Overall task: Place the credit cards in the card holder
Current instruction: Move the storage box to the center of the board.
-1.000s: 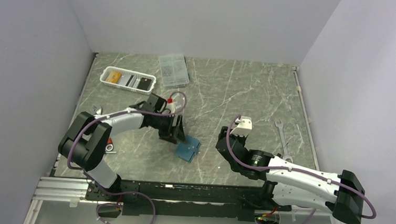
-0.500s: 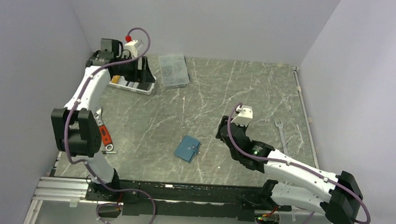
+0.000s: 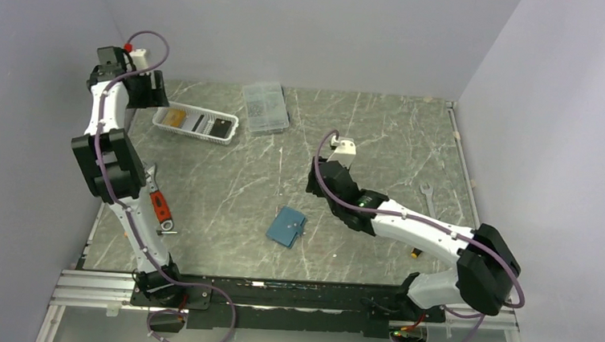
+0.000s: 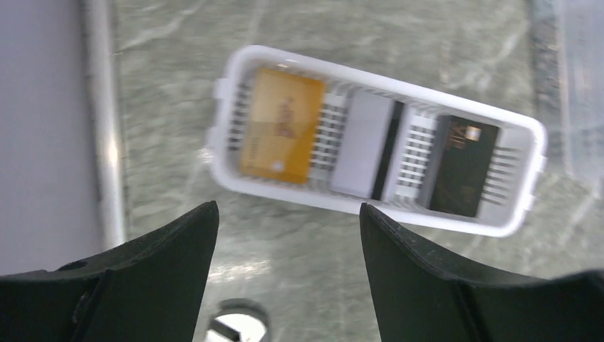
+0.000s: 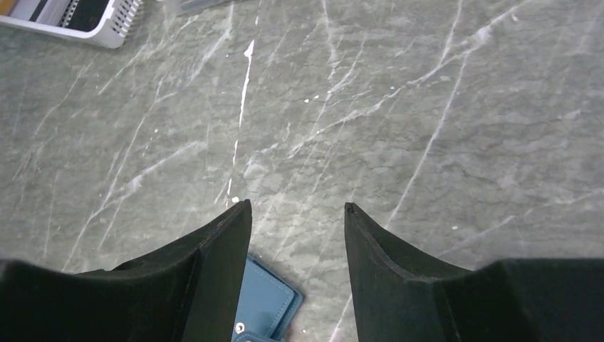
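- Left gripper [image 4: 288, 210] hangs over the white basket [image 4: 219, 128] at the far left of the table [image 3: 365, 143], jaws spread wide, nothing between them.
- In the basket lie three cards flat, side by side: yellow card [image 4: 281, 125], grey striped card [image 4: 367, 146], black card [image 4: 463, 164].
- Right gripper [image 5: 298, 206] is about half open and empty too, hovering over bare table just past the card holder [image 3: 286, 227].
- The card holder sits mid-table, folded shut, well apart from the basket.
- Trouble spot one: the cards lie flush on the slatted floor with walls close around them. A finger may find no edge to get under and simply slide off the card.
- Two: the basket looks light. A jaw catching its rim could drag or tip it and spill the cards.
- Three: a thin card pinched by one corner could swivel or drop on the long carry across.
- Four: the holder is closed. Unless the right gripper opens it and pins it down, a card pushed at it will likely just shove it along the table.
- Five: both arms meeting at the holder risk bumping each other.
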### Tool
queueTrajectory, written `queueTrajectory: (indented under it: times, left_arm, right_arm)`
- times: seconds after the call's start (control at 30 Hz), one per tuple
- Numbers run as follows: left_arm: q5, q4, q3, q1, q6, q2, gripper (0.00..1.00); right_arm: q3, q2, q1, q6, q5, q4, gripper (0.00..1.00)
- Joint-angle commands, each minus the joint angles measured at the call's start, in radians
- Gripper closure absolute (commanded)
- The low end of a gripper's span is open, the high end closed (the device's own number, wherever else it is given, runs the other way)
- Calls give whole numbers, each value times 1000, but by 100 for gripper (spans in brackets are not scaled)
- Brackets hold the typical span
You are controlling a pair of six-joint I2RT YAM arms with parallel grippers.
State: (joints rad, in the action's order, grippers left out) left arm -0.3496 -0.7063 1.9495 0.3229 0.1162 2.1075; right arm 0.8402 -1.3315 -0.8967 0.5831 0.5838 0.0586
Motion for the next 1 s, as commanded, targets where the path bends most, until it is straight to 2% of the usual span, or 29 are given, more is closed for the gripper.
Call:
queueTrajectory:
  times: [0.0,0.2,0.6,0.67,0.8,0.97]
  left_arm:
    - [127,85,52,18,6,7,23]
    - [157,75,139,30,-19,86,24]
    - [255,21,170,-17,5,155,31]
    - [250,19,148,-25,12,150,35]
    - [232,81,10,-45,43,87,35]
    - [232,53,20,-57,44,90,37]
  right_arm:
    - [55,-53,9,-16,-58,-89,47]
    - [51,-65,13,-21,-67,-111,47]
    - [-30,-28,30,-13,-78,-162,49]
    - [-41,-35,51,-11,-99,-182,49]
    - [-17,-84,84,-13,-146,-196,49]
    - [9,-111,93,-26,-169,-213,49]
